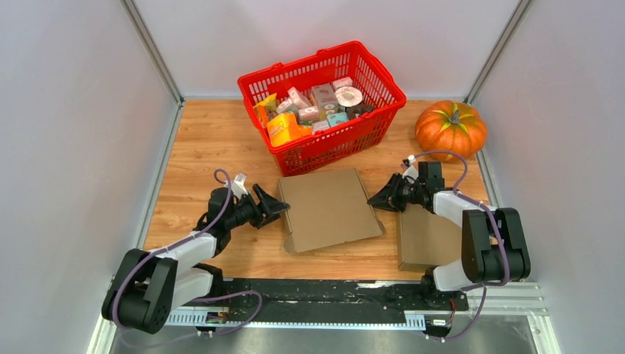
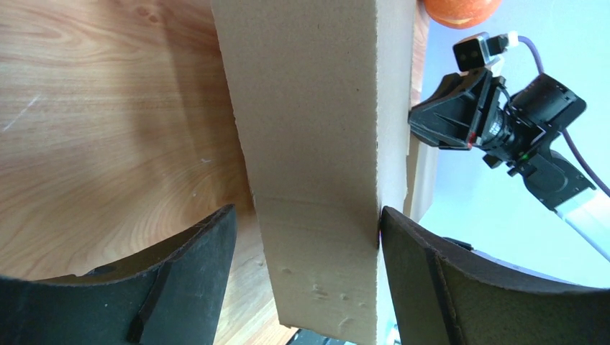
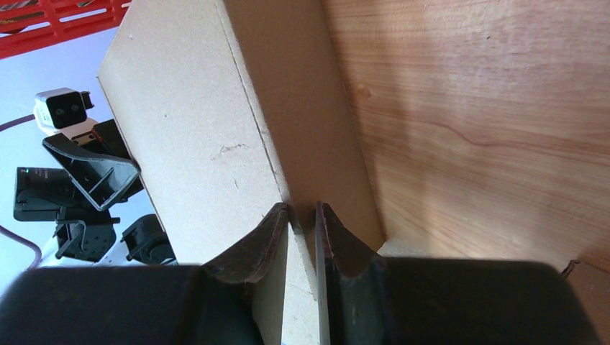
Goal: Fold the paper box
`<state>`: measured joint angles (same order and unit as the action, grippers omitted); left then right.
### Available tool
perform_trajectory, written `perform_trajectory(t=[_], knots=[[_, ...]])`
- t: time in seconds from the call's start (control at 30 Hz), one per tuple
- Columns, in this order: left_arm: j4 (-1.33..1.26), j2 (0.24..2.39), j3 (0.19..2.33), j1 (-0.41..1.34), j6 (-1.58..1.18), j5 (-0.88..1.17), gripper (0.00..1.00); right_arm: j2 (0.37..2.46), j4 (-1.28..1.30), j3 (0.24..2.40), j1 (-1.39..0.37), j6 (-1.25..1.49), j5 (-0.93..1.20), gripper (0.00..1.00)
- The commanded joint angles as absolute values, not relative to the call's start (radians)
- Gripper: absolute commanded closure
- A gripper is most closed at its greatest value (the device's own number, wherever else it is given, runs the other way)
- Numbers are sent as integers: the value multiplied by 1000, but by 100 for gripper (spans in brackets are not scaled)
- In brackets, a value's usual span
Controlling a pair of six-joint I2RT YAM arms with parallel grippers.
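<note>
Two sets of jaws are working one paper box (image 1: 328,208), which stands with its sides folded up on the tabletop (image 1: 210,136) just in front of the red basket (image 1: 335,146). The left jaws stand wide apart, straddling the box's left edge, one finger (image 2: 431,287) touching the cardboard and the other just clear. The right jaws are nearly together, pinching the thin right edge of the box between them.

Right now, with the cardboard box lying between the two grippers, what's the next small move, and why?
Probably close the left gripper on the left edge of the box: its fingers stand wide open either side of that edge, while the right gripper pinches the opposite edge.
</note>
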<state>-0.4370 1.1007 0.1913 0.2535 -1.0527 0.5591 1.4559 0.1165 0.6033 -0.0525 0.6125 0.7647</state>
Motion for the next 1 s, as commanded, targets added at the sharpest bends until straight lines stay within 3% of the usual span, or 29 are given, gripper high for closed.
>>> perform_trajectory(t=[0.0,0.47,0.53,0.6,0.8,0.83,0.97], knots=[[-601,1152,205,273,-1083,594,20,1499,146,591,-25,563,604,79],[-712,1218,236,339,-1163,568,19,1509,112,583,-17,569,640,77],[-712,1221,250,347,-1173,574,23,1505,103,583,-20,572,655,74],[-712,1220,249,345,-1203,574,35,1485,121,587,-21,566,660,68],[-686,1143,212,345,-1324,581,52,1277,342,681,-47,497,551,34],[-614,1119,213,345,-1333,577,53,1244,380,702,-57,485,522,25],[-419,941,212,341,-1419,555,55,1092,587,846,-142,402,297,8]])
